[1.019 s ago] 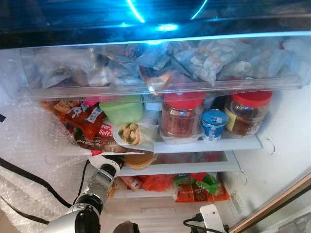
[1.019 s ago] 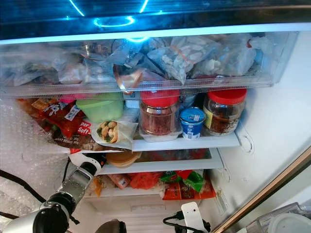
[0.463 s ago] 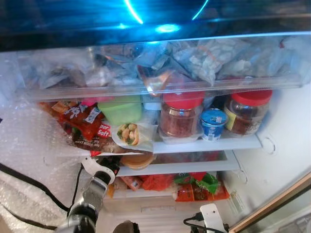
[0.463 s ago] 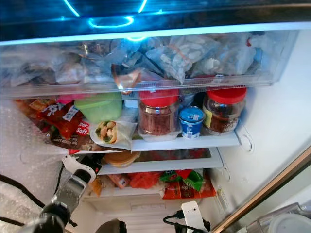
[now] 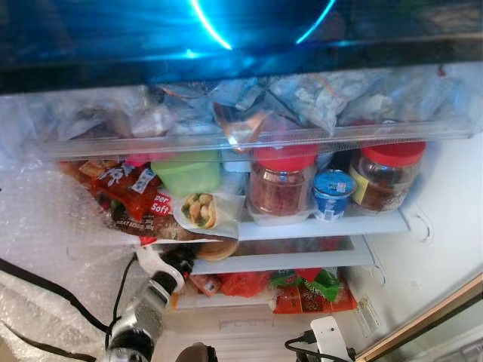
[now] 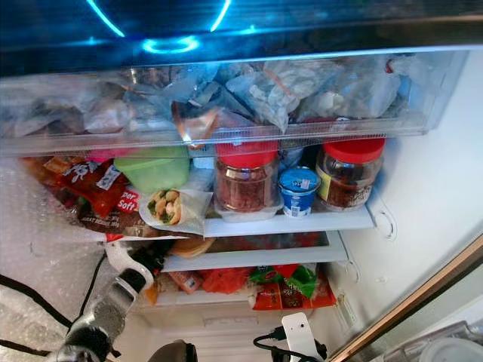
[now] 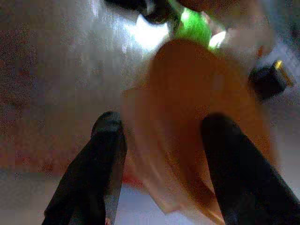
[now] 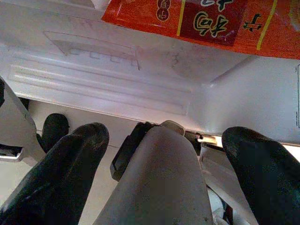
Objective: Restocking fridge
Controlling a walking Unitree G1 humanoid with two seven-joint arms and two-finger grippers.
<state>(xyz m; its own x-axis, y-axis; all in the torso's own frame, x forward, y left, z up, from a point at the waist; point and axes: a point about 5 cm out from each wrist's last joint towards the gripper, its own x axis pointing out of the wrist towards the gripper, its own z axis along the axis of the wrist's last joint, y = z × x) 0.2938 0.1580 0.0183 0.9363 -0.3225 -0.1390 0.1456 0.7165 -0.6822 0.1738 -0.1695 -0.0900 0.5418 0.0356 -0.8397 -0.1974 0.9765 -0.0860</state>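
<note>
Open fridge, white interior, shelves packed. Top: clear drawer stuffed with plastic bags. Shelf under it: red snack packs at left, green tub, brown bag of wraps at front edge, two red-lidded jars with blue-lidded yogurt cup between. Next shelf down: round tan container, blurred, sits between left gripper's black fingers. Lowest level: orange and green packets.
</note>
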